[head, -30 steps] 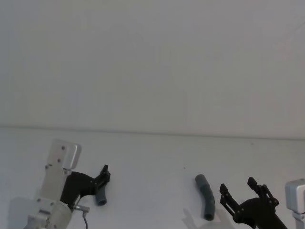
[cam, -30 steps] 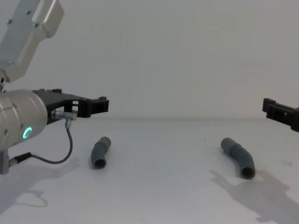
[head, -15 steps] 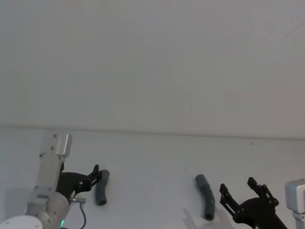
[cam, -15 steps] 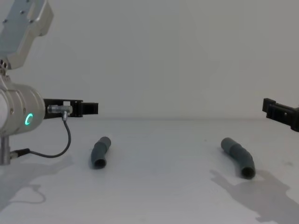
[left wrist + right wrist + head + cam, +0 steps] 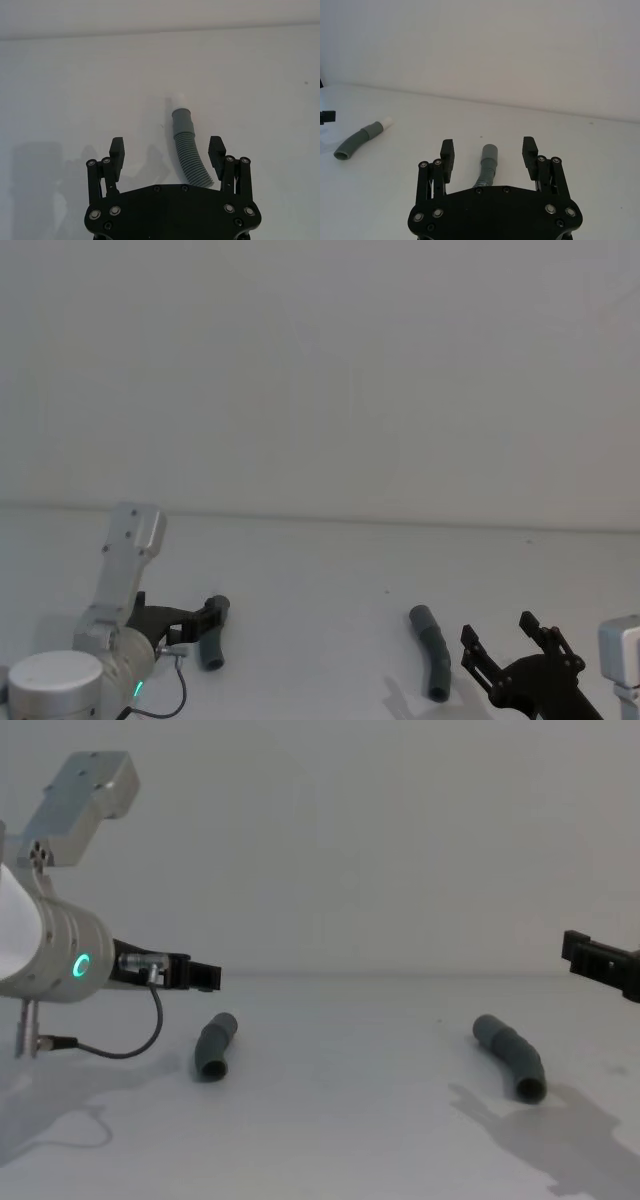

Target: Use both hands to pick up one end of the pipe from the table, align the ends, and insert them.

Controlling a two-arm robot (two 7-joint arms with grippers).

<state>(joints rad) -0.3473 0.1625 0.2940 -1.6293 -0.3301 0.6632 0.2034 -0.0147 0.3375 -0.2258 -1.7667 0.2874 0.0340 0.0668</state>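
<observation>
The short pipe piece (image 5: 212,646) (image 5: 214,1047) lies on the table (image 5: 320,570) at the left. In the left wrist view this short piece (image 5: 189,150) points its white tip (image 5: 180,97) away from the camera. My left gripper (image 5: 212,612) (image 5: 205,977) (image 5: 166,147) hovers open just above it, the near end lying between the spread fingers. The longer piece (image 5: 434,662) (image 5: 512,1055) (image 5: 487,162) lies at the right with its open mouth toward me. My right gripper (image 5: 498,630) (image 5: 488,145) (image 5: 585,952) stands open to the right of it, not touching.
A grey cable (image 5: 130,1045) loops down from the left wrist close to the table (image 5: 350,1120). The table's far edge meets a plain wall (image 5: 320,390). Bare surface lies between the two pieces.
The left arm has turned and lowered, bringing its open gripper down toward the short piece. The right gripper and both pieces have stayed in place.
</observation>
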